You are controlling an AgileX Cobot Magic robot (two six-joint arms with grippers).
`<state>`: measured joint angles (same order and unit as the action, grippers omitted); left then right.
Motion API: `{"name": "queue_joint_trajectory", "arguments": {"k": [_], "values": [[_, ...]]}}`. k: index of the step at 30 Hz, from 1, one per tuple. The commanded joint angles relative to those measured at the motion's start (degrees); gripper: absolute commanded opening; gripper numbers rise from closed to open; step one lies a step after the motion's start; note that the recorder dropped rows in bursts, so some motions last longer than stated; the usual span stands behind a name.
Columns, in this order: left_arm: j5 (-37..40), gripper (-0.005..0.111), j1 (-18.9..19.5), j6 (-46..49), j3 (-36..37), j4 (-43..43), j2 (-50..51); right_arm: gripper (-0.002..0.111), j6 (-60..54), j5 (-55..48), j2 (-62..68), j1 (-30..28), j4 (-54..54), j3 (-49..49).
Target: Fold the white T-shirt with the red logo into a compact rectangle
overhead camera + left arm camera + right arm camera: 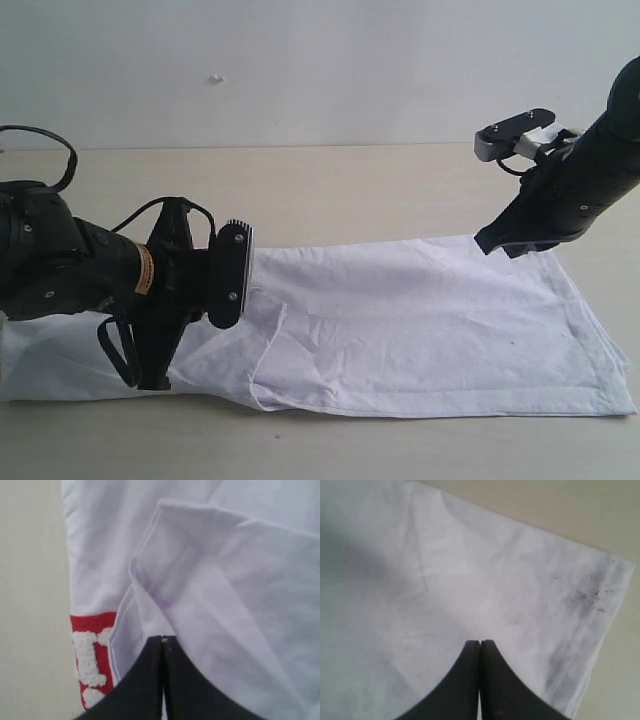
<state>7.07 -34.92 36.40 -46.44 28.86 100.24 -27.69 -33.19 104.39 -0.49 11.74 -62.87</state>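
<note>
The left gripper (162,639) was pinched shut on a fold of the white T-shirt (420,320) near the red logo (90,655), while the right gripper (480,642), shut and empty, hung above the shirt near its hem.

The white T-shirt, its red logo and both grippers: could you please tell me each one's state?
white T-shirt, spread on the table, partly folded
red logo, mostly covered by a fold
left gripper, shut on a fold of the white T-shirt
right gripper, shut, empty
</note>
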Motion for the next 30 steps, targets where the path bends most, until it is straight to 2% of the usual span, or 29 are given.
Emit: {"name": "queue_joint_trajectory", "arguments": {"k": [1, 5, 10, 12, 17, 24, 30], "values": [[0.26, 0.0, -1.24, -0.73, -0.11, -2.34, 1.56, 0.0, -0.32, 0.56, -0.12, 0.15, -0.43, -0.43], [-0.04, 0.0, -2.24, -0.46, -0.21, -2.34, 3.69, 0.0, -0.32, 0.56, -0.12, 0.15, -0.43, -0.43], [-1.74, 0.0, 2.22, -0.46, -0.21, 2.29, 8.32, 0.0, -0.32, 0.34, -0.12, 0.15, -0.43, -0.43], [-3.99, 0.0, 3.09, -0.46, -0.9, 2.43, 7.87, 0.0, -0.32, 0.69, -0.12, 0.15, -0.43, -0.43], [-3.88, 0.0, 3.09, -1.07, -3.61, 0.91, 6.92, 0.0, -0.32, 0.83, -0.12, 0.15, -0.43, -0.43], [-9.14, 0.0, 9.34, 1.91, -5.52, 0.9, 7.99, 0.0, -0.32, 0.43, -0.12, 0.15, -0.43, -0.43], [-9.14, 0.0, 10.4, 1.91, -7.81, 0.9, 8.1, 0.0, -0.32, 0.54, -0.12, 0.15, -0.43, -0.43]]}}
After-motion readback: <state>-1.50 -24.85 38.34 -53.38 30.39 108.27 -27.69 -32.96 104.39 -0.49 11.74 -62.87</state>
